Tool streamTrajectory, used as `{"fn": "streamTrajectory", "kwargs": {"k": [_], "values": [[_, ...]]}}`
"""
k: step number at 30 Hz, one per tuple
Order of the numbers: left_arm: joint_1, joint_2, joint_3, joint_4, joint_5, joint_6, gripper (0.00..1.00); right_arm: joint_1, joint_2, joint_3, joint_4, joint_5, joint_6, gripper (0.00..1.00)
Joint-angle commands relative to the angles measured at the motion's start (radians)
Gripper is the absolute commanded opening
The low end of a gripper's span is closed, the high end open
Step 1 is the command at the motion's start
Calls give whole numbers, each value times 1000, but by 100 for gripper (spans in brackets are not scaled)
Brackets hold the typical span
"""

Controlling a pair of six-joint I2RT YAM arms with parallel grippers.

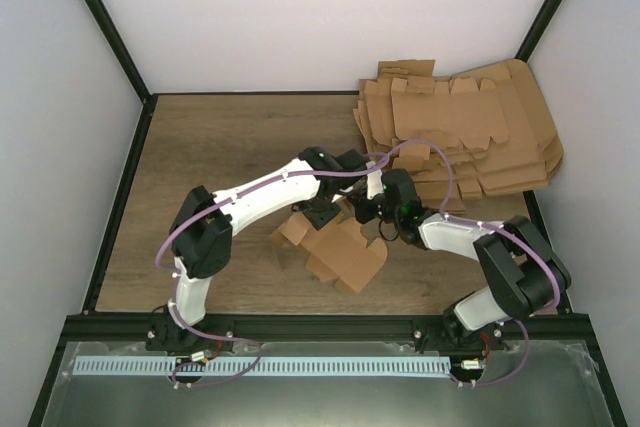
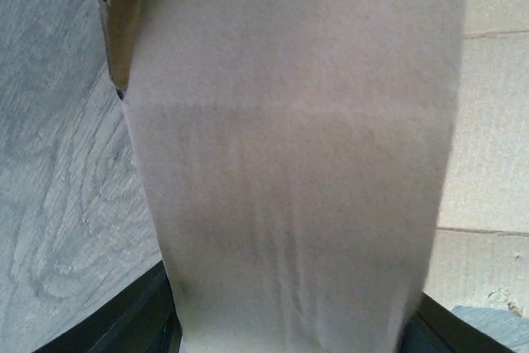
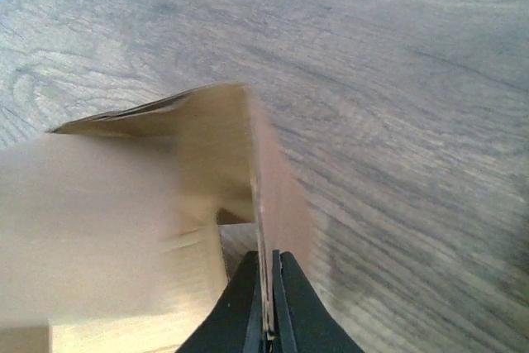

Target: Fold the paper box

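Observation:
The paper box (image 1: 340, 252) is a brown die-cut sheet, partly folded, lying on the wooden table between the two arms. My left gripper (image 1: 322, 211) is over its far left part. In the left wrist view a cardboard panel (image 2: 289, 163) fills the whole gap, and the dark fingers (image 2: 140, 320) stand wide apart at its two edges. My right gripper (image 1: 372, 213) is at the box's far right side. In the right wrist view it (image 3: 269, 266) is shut on the thin edge of an upright flap (image 3: 277, 188).
A pile of identical flat brown cardboard sheets (image 1: 470, 132) lies at the back right of the table. Black frame rails (image 1: 120, 197) border the table on the left, right and front. Purple cables loop over both arms.

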Motion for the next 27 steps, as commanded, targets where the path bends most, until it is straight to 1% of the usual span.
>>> {"fn": "streamTrajectory", "kwargs": {"k": [1,5,9,13,17,18,24,27], "values": [[1,-2,-8,15,-7,-11,57,28,-74,4,-77,11,57,1],[2,2,-8,18,-10,-14,57,37,-105,8,-146,5,88,1],[2,1,-6,24,-6,-18,56,65,-124,-1,-180,2,120,1],[2,0,-13,31,10,-19,56,85,-127,-2,-197,60,137,1],[1,-17,-40,64,78,-5,56,86,-148,-37,-159,121,134,1],[2,-26,-48,74,100,0,58,85,-156,-51,-139,139,126,1],[18,-89,-45,122,250,20,84,87,-175,-110,-23,221,54,1],[40,-126,-43,147,337,30,87,90,-180,-133,24,239,22,1]]}}
